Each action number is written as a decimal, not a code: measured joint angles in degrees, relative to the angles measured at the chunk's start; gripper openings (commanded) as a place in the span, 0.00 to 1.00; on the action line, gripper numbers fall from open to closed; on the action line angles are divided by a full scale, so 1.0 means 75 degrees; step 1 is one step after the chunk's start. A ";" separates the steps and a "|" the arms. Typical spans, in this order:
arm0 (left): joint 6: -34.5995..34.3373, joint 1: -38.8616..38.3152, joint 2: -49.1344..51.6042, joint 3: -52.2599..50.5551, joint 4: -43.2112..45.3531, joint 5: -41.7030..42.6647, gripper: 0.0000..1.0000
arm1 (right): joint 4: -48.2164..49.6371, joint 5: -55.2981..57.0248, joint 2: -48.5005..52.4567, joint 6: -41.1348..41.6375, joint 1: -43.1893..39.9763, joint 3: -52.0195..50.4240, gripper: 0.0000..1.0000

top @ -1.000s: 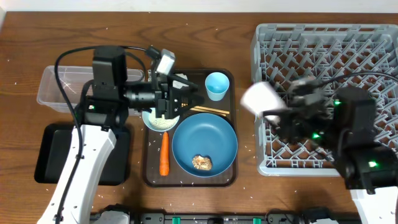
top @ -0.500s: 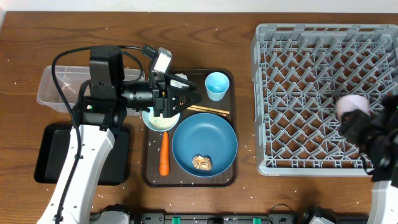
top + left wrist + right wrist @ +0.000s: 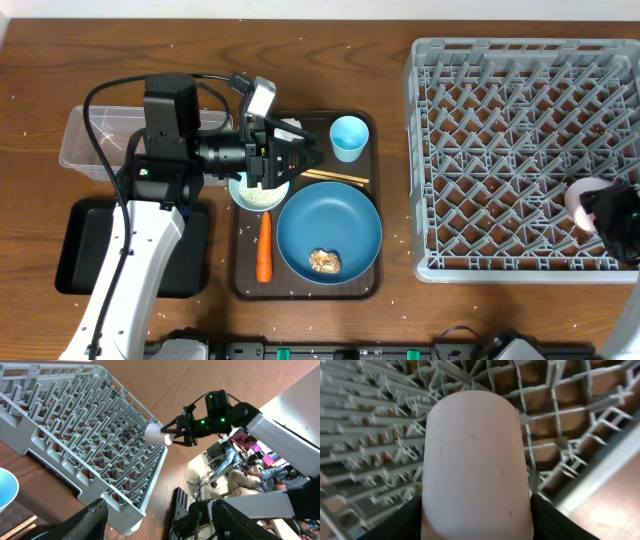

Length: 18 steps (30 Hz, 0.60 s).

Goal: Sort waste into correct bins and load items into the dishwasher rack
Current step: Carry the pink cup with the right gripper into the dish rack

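I work in what looks like a lab or shared office, not a kitchen: the dishwasher rack (image 3: 500,270) sits on a plain wooden table (image 3: 330,70), and past it my left wrist camera shows seated people (image 3: 242,480) and loose floor cables (image 3: 206,476).

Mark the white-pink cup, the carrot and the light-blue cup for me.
small white-pink cup (image 3: 579,195): overhead, its visible side.
small orange carrot (image 3: 264,247): overhead, mid-length.
small light-blue cup (image 3: 348,134): overhead, inside bottom.
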 measured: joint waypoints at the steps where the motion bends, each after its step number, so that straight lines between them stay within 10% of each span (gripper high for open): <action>1: 0.0000 0.0000 0.0000 0.0000 -0.0032 0.0003 0.68 | 0.0117 -0.0131 0.0073 0.0085 -0.0102 0.0000 0.56; 18: 0.0000 0.0000 0.0000 0.0000 -0.0195 -0.0204 0.68 | -0.0146 -0.0297 0.0370 0.0933 -0.0624 0.0000 0.65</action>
